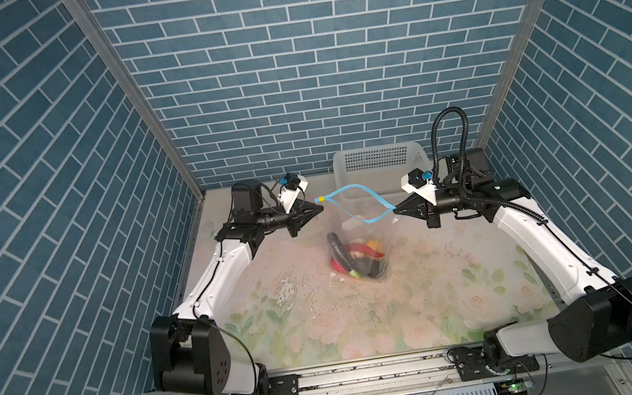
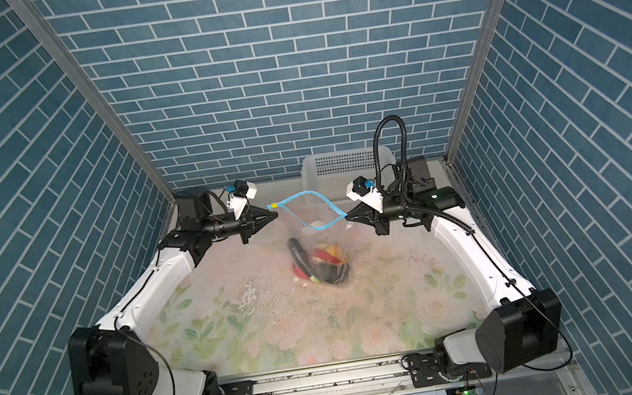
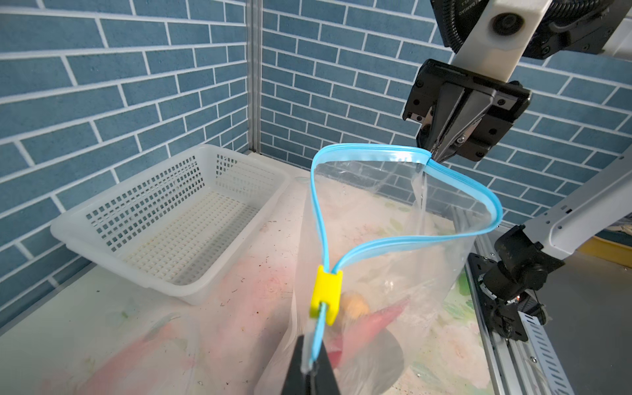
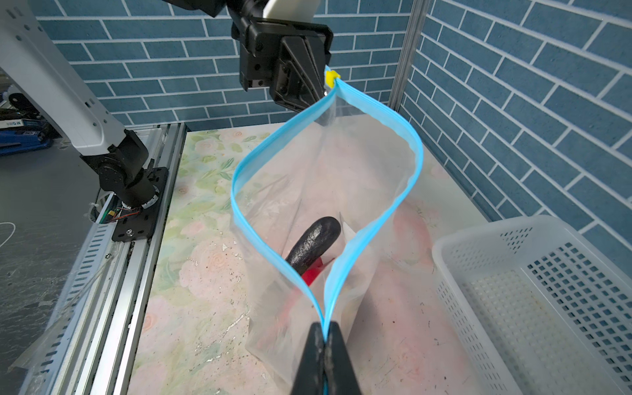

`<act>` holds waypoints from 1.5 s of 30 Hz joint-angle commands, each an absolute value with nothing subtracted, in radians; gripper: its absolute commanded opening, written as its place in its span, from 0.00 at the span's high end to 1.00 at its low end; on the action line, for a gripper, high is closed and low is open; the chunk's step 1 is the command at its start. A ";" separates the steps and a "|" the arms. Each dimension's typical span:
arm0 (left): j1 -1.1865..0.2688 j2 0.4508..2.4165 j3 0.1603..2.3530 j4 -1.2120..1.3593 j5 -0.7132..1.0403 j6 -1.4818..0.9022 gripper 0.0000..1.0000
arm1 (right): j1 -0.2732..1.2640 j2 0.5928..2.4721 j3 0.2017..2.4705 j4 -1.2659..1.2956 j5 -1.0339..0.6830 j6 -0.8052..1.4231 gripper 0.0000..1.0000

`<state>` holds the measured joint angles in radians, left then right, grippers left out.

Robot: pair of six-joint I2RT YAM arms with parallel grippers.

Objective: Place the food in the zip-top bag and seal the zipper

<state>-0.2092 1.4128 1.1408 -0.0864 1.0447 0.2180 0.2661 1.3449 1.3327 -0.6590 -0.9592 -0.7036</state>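
**Bag loaded, zipper yet to run**

A clear zip-top bag [image 1: 378, 232] hangs slung between two grippers over a floral tabletop [image 1: 323, 323]. The left gripper [image 1: 321, 205] is clamped tight on the end of the light blue zipper [image 3: 369, 148], just behind its yellow slider tab [image 3: 326, 294]; the right gripper [image 1: 395, 209] is pinched on the opposite end; between them the bag's mouth gapes in a wide loop, its two lips well apart. The food [image 1: 358, 257] lies heaped in the bottom of the bag, which rests on the table near the middle; a dark aubergine [image 4: 314, 239] pokes up over a red chilli [image 4: 316, 268]; no toy food shows in the white perforated basket [image 1: 380, 160] behind. Loading looks finished and the sealing step is in hand; the slider sits at the left end, so the whole track appears unsealed. The next move likely calls for drawing the grippers apart to pull the lips flat together, then a fresh hold on the slider itself to run it across toward the right gripper; slack or a twisted lip could jam it.
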 commanded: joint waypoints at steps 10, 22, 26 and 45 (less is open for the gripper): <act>-0.210 1.175 1.032 -0.172 0.822 0.074 1.00 | 0.259 1.280 1.436 -0.759 -0.895 -0.701 1.00; -0.181 1.127 0.950 -0.125 0.777 0.024 1.00 | 0.258 1.294 1.461 -0.826 -0.831 -0.698 1.00; -0.194 1.155 0.978 -0.112 0.779 -0.029 1.00 | 0.259 1.314 1.478 -0.837 -0.861 -0.679 1.00; -0.341 1.137 1.012 -0.139 0.838 0.067 1.00 | 0.513 1.391 1.642 -0.913 -0.795 -0.759 0.21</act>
